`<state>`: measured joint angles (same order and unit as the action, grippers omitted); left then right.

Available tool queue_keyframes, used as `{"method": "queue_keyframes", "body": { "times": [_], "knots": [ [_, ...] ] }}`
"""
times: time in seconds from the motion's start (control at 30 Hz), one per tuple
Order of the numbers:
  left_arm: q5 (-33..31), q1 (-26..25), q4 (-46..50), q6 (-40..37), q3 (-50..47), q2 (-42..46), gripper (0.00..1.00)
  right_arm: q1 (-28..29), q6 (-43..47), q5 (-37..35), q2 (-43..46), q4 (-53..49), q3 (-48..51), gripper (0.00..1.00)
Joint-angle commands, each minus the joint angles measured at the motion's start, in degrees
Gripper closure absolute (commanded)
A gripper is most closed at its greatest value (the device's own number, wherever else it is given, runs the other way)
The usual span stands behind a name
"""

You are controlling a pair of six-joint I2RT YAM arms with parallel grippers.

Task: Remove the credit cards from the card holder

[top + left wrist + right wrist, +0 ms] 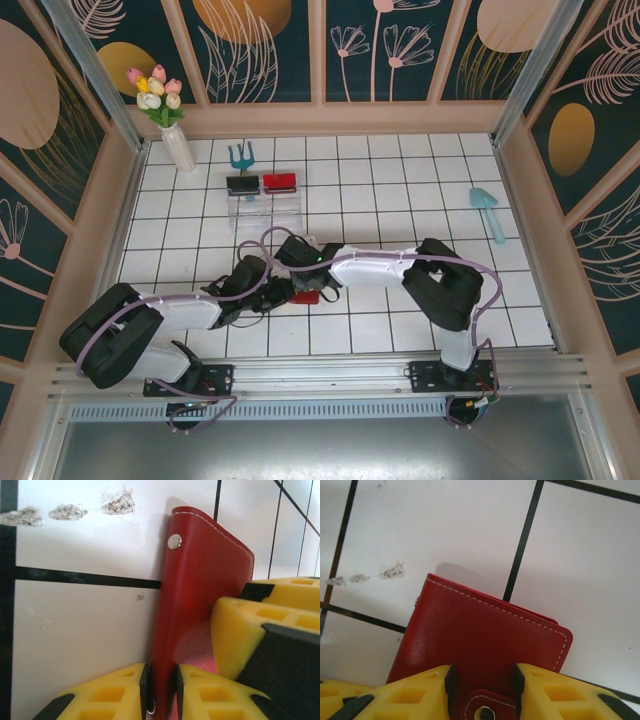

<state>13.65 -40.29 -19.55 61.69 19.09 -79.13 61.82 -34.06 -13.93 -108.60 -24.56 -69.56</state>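
Mid-table, near half: both arms meet over the card holder, which lies on the white tiled table. From overhead I see just a sliver of red between the two wrists.
Jaws, left gripper: pinching the holder's left edge, one black pad on each face, the thin red edge filling the slot between them.
Jaws, right gripper: spread a little wider than the red snap tab, which sits between them. I cannot tell whether the pads bear on it.
Edges, right wrist view: a white-stitched border runs along the holder's far side and round its right corner. The far edge crosses a dark grout line.
Edges, left wrist view: a silver stud sits near the far corner. The right arm's yellow fingers stand in front of the cover's right part; contact not clear to me.
Room behind: clear plastic stand carrying a black tray and a red tray, with bare tile between it and the wrists.
Room right: bare tiles out to a teal trowel near the right wall.
Room back-left: vase of tulips in the corner, teal hand rake near it, both well apart from the holder.
Near limit: aluminium rail running between the arm bases.
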Motion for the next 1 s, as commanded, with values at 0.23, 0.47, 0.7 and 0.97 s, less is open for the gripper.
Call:
{"method": "queue_keyframes", "body": {
  "times": [0.23,0.47,0.7,0.97],
  "knots": [
    [-1.06,-0.21,2.3,1.16,-1.45,0.07,0.86,4.08,-2.22,-4.1,-2.16,-9.49,-4.08,0.62],
    [-1.52,-0.22,2.37,1.58,-1.65,0.47,0.89,4.62,-3.29,-4.59,-3.2,-10.6,-4.09,0.74],
    [-2.22,-0.22,2.37,2.38,-2.41,0.58,1.0,3.8,-6.28,-7.0,-0.71,-12.69,-2.19,0.74],
    [-1.42,-0.22,-1.31,4.03,-4.24,1.67,1.0,3.35,-7.1,-8.66,2.89,-12.11,-1.27,0.73]
  ]
}}
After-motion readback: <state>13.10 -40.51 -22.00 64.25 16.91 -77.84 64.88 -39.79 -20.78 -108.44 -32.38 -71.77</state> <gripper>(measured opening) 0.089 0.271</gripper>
